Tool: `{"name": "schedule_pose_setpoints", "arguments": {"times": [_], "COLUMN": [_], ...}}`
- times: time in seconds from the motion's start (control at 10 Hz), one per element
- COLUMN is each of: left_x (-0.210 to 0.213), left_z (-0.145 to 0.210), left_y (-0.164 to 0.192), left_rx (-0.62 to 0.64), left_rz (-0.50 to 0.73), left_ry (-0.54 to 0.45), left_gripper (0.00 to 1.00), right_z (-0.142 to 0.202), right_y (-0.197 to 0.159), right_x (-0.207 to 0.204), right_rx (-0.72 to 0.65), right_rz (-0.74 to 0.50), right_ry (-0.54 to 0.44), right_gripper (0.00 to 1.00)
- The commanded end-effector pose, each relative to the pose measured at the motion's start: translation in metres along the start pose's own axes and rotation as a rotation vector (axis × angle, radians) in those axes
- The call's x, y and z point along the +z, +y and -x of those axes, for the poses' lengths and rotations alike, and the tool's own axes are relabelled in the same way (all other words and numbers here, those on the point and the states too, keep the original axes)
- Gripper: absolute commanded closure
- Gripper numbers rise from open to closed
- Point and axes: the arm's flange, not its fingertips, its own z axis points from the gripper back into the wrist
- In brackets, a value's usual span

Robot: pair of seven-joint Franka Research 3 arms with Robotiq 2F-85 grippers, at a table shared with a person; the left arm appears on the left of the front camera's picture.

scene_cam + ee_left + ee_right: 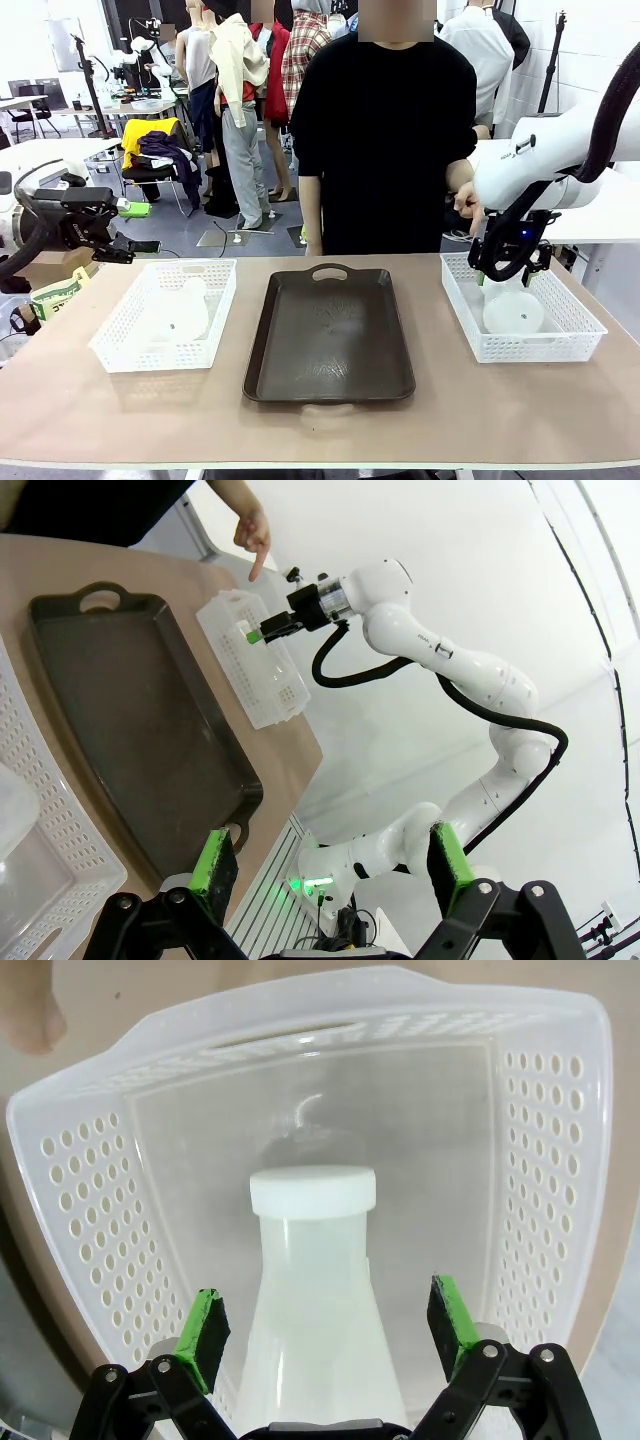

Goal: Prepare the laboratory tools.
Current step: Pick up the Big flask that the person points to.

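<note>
The right gripper [325, 1322] stands wide open and grips nothing. Its green pads [205, 1332] sit on either side of a translucent flask [315, 1260], with a gap on each side. The flask lies directly below and between the fingers, inside the right mesh basket [75, 1180], with its white cap [312, 1192] pointing away toward the basket's far wall. Beyond that wall a person's fingertip [28, 1010] shows. The left gripper [138, 228] is also wide open and empty, held in the air at the left side of the desk [320, 430], its fingers pointing across it. The second flask [178, 315] lies below and to its right, in the left basket [160, 358]. Farther right, the dark tray [330, 340] lies between the baskets.
</note>
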Motion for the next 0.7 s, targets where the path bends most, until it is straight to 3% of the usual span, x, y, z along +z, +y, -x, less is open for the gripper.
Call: {"name": "schedule_pose_setpoints", "arguments": {"times": [0.0,0.6], "left_x": [0.003,0.003], "left_z": [-0.001,-0.001], "left_y": [-0.001,-0.001], "left_rx": [-0.006,-0.006], "left_rz": [0.006,0.006], "left_ry": [0.015,0.015], "left_gripper": [0.00,0.00], "right_z": [-0.010,-0.016], "right_y": [0.003,0.004], "right_x": [-0.005,-0.016], "right_rx": [-0.027,-0.053], "right_rz": [-0.018,-0.043], "right_ry": [-0.019,0.009], "right_gripper": [0.00,0.00]}}
